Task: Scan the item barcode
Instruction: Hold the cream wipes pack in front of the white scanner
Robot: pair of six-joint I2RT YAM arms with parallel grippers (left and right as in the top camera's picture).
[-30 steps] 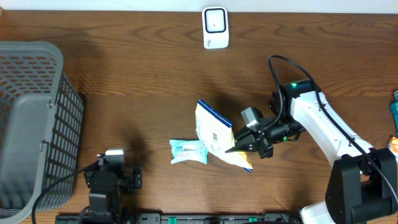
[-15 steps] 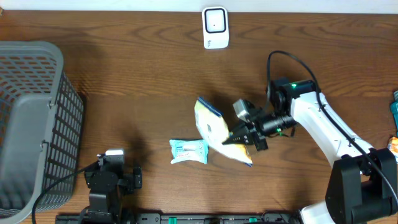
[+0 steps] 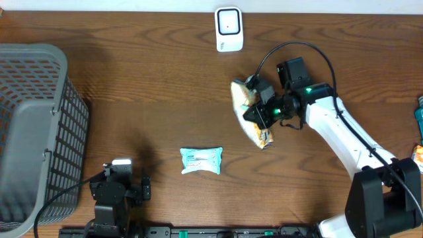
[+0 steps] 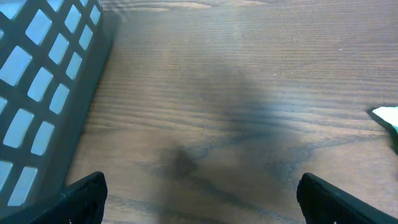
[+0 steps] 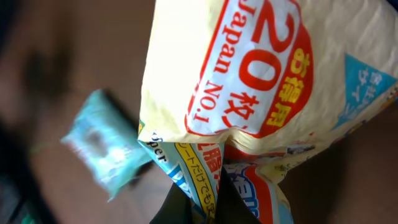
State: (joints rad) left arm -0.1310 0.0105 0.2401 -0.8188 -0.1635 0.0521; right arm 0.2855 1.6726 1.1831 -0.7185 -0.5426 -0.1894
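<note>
My right gripper is shut on a cream-yellow pack of wipes with red and blue print, holding it above the table's middle right, below the white scanner at the far edge. In the right wrist view the pack fills about half the frame, its lower edge pinched between my dark fingers at the gripper. No barcode shows on the visible sides. My left gripper stands wide open near the front left, with only bare wood between its fingertips.
A small teal packet lies on the wood at front centre, and also shows as a blur left of the pack of wipes. A grey mesh basket stands at the left edge. More packets lie at the right edge.
My right gripper has lowered the pack of wipes and carried it away from the teal packet, toward the scanner, turning it over. The left arm has not moved.
</note>
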